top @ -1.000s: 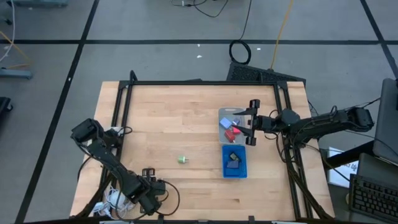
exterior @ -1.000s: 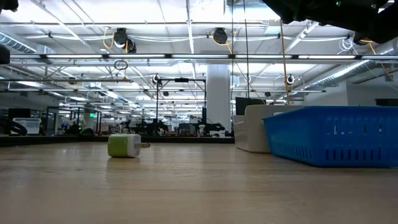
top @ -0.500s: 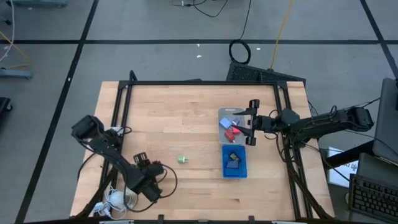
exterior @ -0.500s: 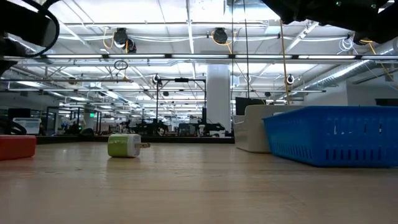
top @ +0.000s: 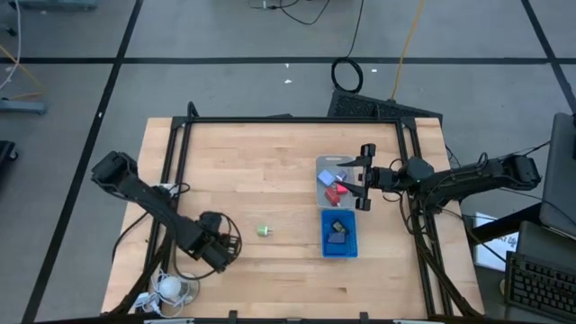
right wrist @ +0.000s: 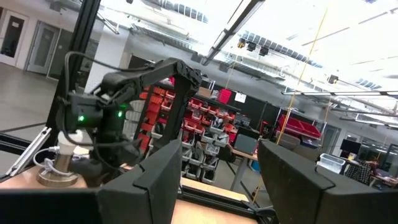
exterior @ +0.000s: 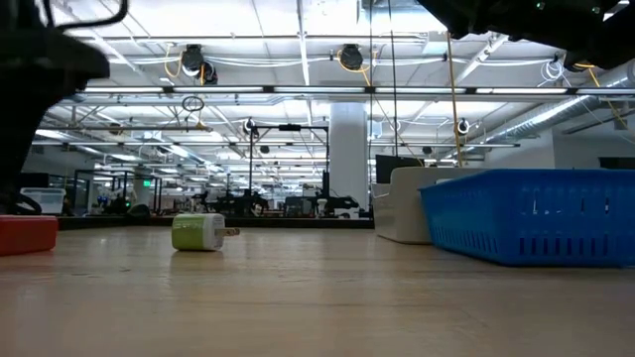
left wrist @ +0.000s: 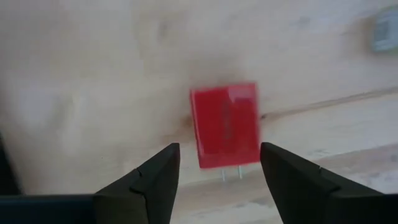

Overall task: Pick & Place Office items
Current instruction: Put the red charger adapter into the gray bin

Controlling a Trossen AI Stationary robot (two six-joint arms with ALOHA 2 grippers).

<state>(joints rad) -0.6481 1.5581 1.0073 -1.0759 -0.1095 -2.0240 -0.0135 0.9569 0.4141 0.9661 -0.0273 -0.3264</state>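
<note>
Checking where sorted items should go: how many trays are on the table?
2. A clear tray sits by the right hand; a blue tray lies directly beside it, nearer the table's front edge. Both hold small items.

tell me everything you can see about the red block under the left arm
The red block is a flat, glossy, plastic-looking rectangle with two thin metal prongs sticking out of one short end, like a plug adapter. It lies flat on the bare wooden table, near its left side, also visible in the low view. The left tool hovers above it, fingers open; nothing touches it.
</note>
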